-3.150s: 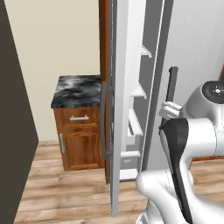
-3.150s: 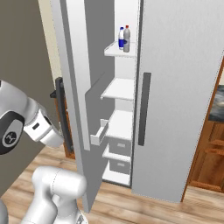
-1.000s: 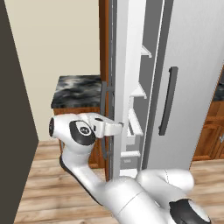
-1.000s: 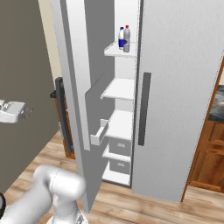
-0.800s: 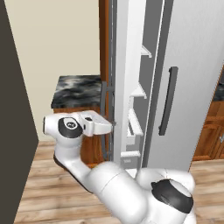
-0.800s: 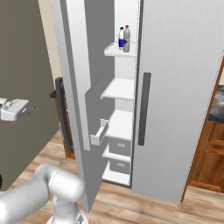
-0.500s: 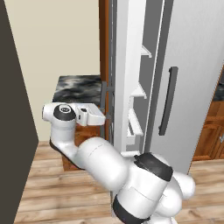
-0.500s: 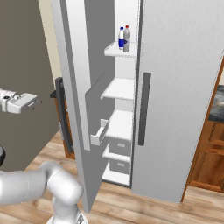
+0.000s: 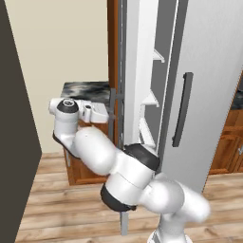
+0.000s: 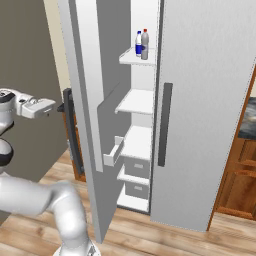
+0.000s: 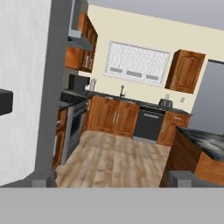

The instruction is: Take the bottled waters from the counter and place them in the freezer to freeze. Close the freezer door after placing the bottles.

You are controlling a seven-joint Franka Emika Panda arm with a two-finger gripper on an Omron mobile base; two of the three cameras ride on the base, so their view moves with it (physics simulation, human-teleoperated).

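Observation:
Both bottled waters stand on the top shelf of the freezer (image 10: 141,102): the blue-capped bottle (image 10: 139,44) and, touching its right side, the red-capped bottle (image 10: 145,45). The freezer door (image 10: 84,100) stands wide open, edge-on in the left base view (image 9: 124,95). My gripper (image 10: 53,106) hangs open and empty on the outer side of that door, level with its dark handle (image 10: 71,131) and just short of it. In the left base view the gripper (image 9: 109,114) sits beside the handle (image 9: 113,118). In the hand view the gripper (image 11: 113,179) has the door face (image 11: 22,87) at its left.
The dark marbled counter (image 9: 85,88) over brown cabinets lies behind my hand. A dark wall (image 9: 14,142) closes the left side. The fridge's other silver door (image 10: 200,115) is shut. Far off across the wood floor (image 11: 109,162), cabinets and a black dishwasher (image 11: 148,124) line the wall.
The arm has lifted the hand and carried it closer to the outer handle of the freezer door. The jaws stayed open. Bottles and door have not moved.

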